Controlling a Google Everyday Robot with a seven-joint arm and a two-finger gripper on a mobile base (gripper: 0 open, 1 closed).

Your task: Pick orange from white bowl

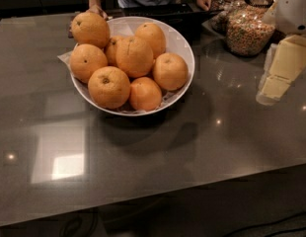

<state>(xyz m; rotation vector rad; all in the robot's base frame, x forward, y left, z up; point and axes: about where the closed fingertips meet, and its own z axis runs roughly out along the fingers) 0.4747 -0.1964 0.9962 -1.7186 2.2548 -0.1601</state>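
— Where was the claw (274,85)?
— Over the counter (143,172), at 3 o'clock from the white bowl (181,44), well apart. Spread or pressed together, I could not tell.
— And the orange (134,57)?
— It sat mid-bowl among the other oranges (108,86). It was dimpled, taller than wide, its long axis upright and its dark crease toward 12 o'clock.

The white bowl (184,47) sits on the surface (143,172), left of centre. The orange (134,57) lies mid-bowl, on the pile, with other oranges around it. A cereal jar (247,32) stands behind and to the right of the bowl. The gripper (274,85) hangs at the right edge, before the jar, well apart from the bowl.
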